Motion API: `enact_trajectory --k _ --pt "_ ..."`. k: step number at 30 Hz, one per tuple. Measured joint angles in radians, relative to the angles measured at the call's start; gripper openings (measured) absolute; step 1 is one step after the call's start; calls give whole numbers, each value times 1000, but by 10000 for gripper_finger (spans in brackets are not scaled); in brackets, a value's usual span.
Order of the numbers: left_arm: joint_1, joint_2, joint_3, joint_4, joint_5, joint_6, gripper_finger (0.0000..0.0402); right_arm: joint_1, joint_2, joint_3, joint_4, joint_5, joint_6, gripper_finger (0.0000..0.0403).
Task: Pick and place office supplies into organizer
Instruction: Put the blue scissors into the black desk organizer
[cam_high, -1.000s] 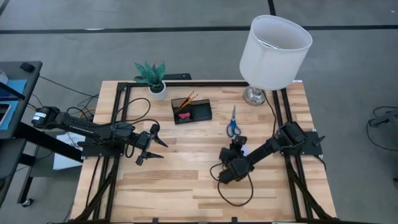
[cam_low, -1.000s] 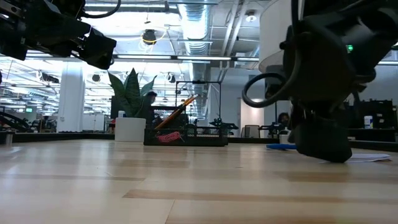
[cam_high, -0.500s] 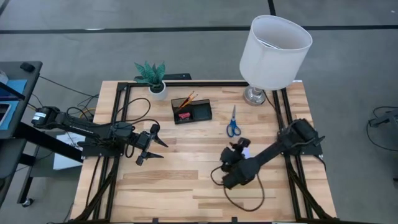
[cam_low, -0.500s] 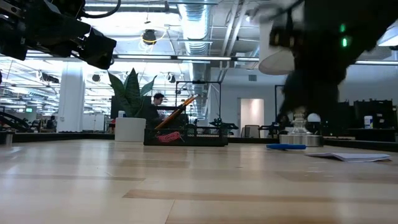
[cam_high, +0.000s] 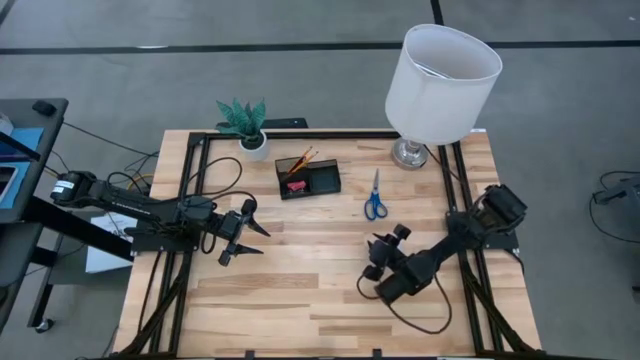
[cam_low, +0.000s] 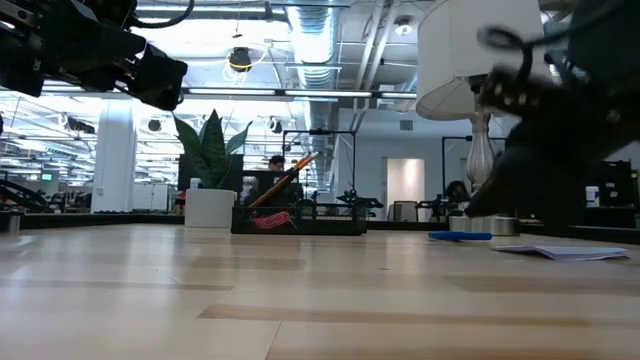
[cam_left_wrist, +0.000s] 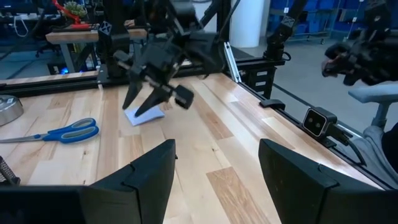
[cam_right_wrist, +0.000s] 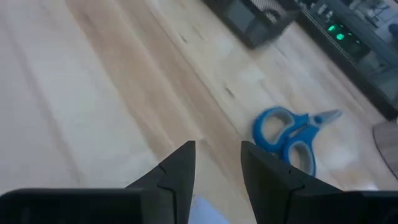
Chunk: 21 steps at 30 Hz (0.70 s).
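Right end effector (cam_high: 385, 258) narrowly parted, empty, near scissors (cam_high: 375, 197); note pad (cam_left_wrist: 145, 115) underneath, possibly missed.

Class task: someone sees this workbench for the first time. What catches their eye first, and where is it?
The big white lamp at the table's far right corner stands out first. Next, the blue-handled scissors lying flat in front of it, right of the black organizer. Nearer, the right gripper hovers with nothing between its fingers.
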Motion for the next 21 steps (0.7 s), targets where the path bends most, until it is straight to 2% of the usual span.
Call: enact_trajectory --k 5,21 --pt "0 0 0 8 0 0 223 -33 24 -40 35 -8 -8 123" --pt "0 0 0 6 0 0 223 -142 24 -38 89 -51 -211 123"
